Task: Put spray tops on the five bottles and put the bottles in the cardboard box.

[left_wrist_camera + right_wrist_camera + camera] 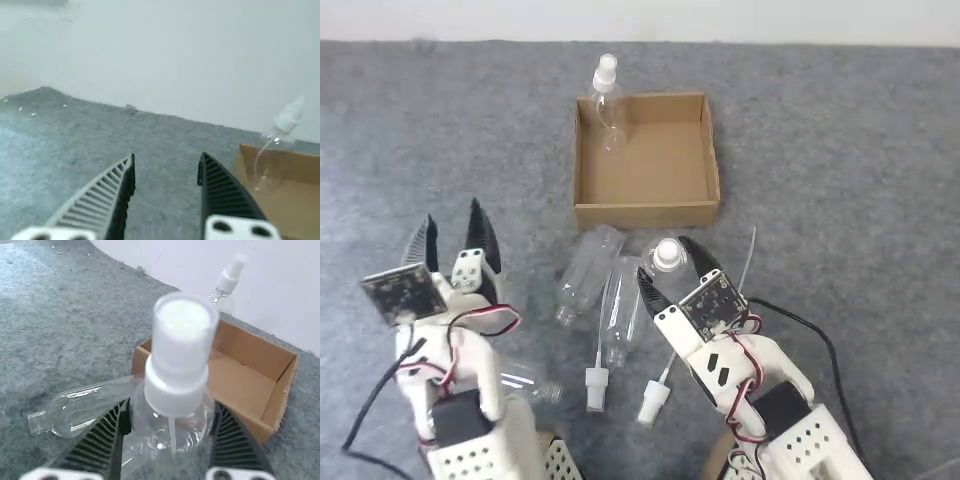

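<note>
High view, grey carpet (840,150) bearing cardboard box (645,213), white wall (770,20) behind

Cardboard box (645,213): floor open, capped bottle (608,100) standing at far-left corner.
Near wall: lying bottles (588,272) crowd just beside it.
Left surface (430,130): open run.

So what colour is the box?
Plain brown; the cardboard box shows best in the high view.

Plain room — grey carpet (860,150), white wall (200,60)
</note>
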